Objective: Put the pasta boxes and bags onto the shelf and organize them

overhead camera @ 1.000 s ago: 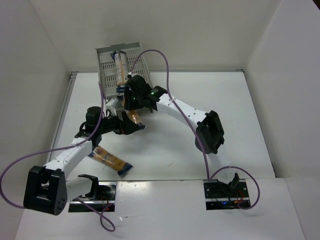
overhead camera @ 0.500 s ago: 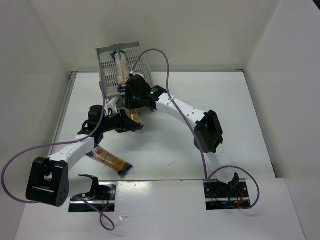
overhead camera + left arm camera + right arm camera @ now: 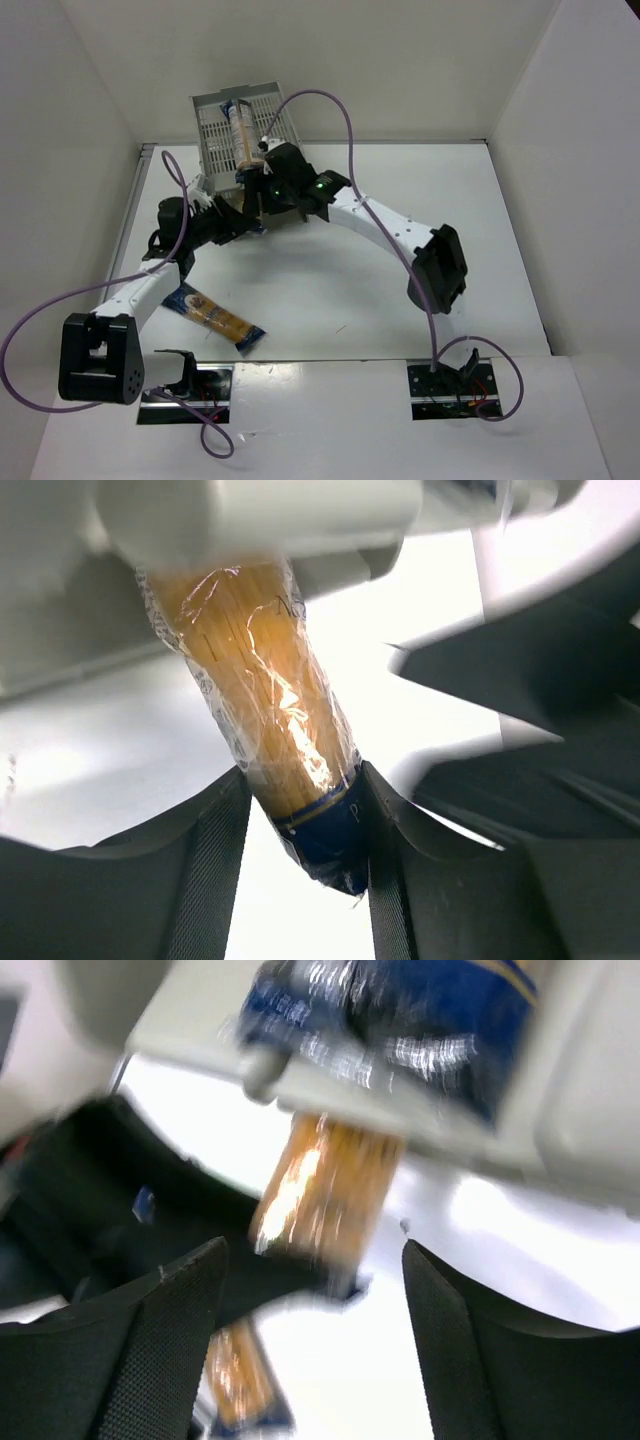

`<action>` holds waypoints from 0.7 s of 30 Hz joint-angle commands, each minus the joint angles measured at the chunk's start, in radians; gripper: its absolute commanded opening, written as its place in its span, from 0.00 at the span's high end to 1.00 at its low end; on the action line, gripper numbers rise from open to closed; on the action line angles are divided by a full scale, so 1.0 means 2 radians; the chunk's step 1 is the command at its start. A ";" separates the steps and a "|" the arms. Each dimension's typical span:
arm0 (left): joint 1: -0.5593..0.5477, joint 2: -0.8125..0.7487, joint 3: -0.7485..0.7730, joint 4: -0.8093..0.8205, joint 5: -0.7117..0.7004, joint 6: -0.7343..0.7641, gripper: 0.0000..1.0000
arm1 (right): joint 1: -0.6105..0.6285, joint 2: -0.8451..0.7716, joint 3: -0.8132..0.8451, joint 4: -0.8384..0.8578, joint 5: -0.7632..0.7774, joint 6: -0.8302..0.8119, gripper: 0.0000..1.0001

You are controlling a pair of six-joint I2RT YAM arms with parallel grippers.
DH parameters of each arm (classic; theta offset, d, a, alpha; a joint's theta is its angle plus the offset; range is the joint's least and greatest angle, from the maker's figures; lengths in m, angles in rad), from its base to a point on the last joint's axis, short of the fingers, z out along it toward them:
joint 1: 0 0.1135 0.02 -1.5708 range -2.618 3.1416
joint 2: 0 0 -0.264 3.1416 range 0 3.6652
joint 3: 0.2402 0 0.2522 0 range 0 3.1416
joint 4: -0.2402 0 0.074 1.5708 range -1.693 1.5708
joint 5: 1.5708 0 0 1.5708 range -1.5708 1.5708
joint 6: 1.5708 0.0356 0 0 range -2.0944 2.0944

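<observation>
One packet lay atop the shelf at the tabletop's far-left; a loose packet lay near its left near corner; a third packet showed just before the shelf.

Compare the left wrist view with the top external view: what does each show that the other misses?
Left wrist only: the left hand clamped on the held packet's blue end. Top external only: a loose packet on the table and a stored packet on the shelf. Both: the held packet at the shelf's front, mostly hidden from above.

Packet top end behind shelf; right-wrist view blurry
</observation>
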 commanded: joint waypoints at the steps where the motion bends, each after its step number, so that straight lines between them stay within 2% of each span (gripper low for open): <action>1: -0.002 0.007 0.037 0.090 -0.016 0.028 0.82 | 0.004 -0.081 -0.040 0.018 -0.021 -0.032 0.23; 3: -0.002 0.014 0.037 0.090 -0.022 0.046 0.82 | 0.000 -0.106 -0.075 0.018 -0.025 -0.037 0.23; 7: -0.002 0.036 0.048 0.102 -0.033 0.051 0.70 | 0.000 -0.127 -0.115 0.024 -0.018 -0.056 0.24; 8: -0.002 0.042 0.054 0.106 -0.047 0.051 0.64 | 0.000 -0.127 -0.125 0.024 -0.013 -0.056 0.26; 9: -0.002 0.042 0.054 0.113 -0.053 0.055 0.41 | 0.000 -0.127 -0.125 0.030 -0.013 -0.063 0.28; 10: -0.002 0.047 0.066 0.113 -0.053 0.060 0.26 | 0.000 -0.127 -0.131 0.030 -0.013 -0.063 0.29; 13: -0.002 0.032 0.077 0.097 -0.036 0.093 0.08 | 0.000 -0.127 -0.142 0.035 -0.004 -0.077 0.36; 17: -0.002 -0.002 0.077 0.024 -0.054 0.113 0.01 | 0.000 -0.127 -0.152 0.040 0.002 -0.087 0.41; 20: -0.002 -0.034 0.077 -0.028 -0.067 0.135 0.01 | 0.000 -0.127 -0.156 0.040 -0.018 -0.099 0.56; 21: -0.002 -0.045 0.077 -0.056 -0.067 0.142 0.01 | 0.000 -0.132 -0.161 0.040 -0.024 -0.111 0.67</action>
